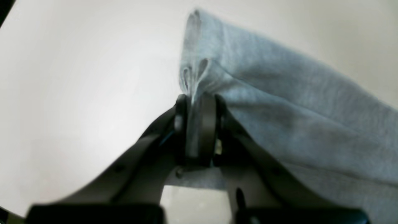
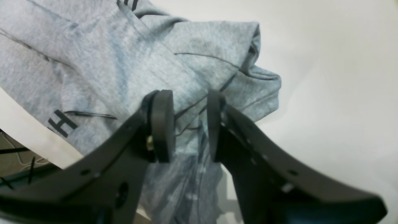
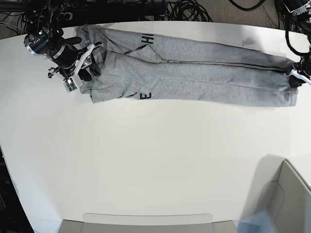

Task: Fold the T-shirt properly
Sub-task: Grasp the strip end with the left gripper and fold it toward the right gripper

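Observation:
The heather-grey T-shirt [image 3: 194, 77] lies stretched in a long band across the far side of the white table, with black letters showing near its left end. My left gripper [image 1: 196, 102] is shut on a pinched fold at the T-shirt [image 1: 295, 102] edge; in the base view the left gripper [image 3: 295, 77] sits at the cloth's right end. My right gripper [image 2: 189, 124] stands open just over the bunched T-shirt [image 2: 108, 62], its jaws apart with cloth showing between them. In the base view the right gripper [image 3: 83, 68] is at the band's left end.
The white table [image 3: 146, 160] stretches toward the near side. A grey bin [image 3: 286, 199] stands at the near right corner and a grey tray [image 3: 146, 223] at the near edge. Cables [image 3: 184, 9] lie behind the table. The table edge [image 2: 31, 137] runs close beside the right gripper.

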Robot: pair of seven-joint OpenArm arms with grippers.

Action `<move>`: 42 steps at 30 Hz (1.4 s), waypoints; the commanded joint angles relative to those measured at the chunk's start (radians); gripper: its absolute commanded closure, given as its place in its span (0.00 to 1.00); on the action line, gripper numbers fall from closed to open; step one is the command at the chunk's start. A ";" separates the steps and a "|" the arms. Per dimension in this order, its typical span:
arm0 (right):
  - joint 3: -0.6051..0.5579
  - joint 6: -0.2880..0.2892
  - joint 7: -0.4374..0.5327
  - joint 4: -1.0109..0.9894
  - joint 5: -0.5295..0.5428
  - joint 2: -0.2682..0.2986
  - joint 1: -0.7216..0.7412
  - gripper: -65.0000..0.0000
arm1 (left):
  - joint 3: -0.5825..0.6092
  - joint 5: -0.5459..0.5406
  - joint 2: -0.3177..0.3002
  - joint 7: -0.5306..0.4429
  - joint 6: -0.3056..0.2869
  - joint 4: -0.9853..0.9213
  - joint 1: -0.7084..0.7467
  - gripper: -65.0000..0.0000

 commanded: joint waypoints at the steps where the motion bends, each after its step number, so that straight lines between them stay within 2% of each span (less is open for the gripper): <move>1: 0.005 0.000 0.021 0.015 0.010 0.009 0.004 0.71 | -0.008 -0.020 -0.003 -0.006 -0.008 0.056 -0.013 1.00; 7: 0.002 0.000 0.015 0.015 0.010 0.009 0.018 0.71 | -0.002 -0.020 0.136 0.106 -0.008 0.254 -0.013 1.00; 11: 0.002 0.000 0.015 0.015 0.010 0.009 0.019 0.71 | 0.010 -0.020 0.206 0.145 -0.008 0.331 -0.012 1.00; 16: -0.003 0.000 0.019 0.015 0.010 0.009 0.019 0.71 | 0.190 -0.023 0.230 0.135 -0.005 0.348 0.017 1.00; 22: -0.003 0.000 0.019 0.015 0.010 0.009 0.016 0.71 | 0.294 -0.018 0.327 0.134 0.000 0.385 0.016 1.00; 34: -0.004 0.000 0.019 0.015 0.008 0.009 0.011 0.71 | 0.389 -0.017 0.391 0.134 0.007 0.383 0.020 1.00; 38: -0.004 0.000 0.019 0.015 0.008 0.009 0.011 0.71 | 0.417 -0.017 0.417 0.131 0.084 0.379 0.022 1.00; 42: -0.004 0.000 0.019 0.015 0.010 0.009 0.011 0.71 | 0.493 -0.015 0.422 0.065 0.135 0.375 0.022 1.00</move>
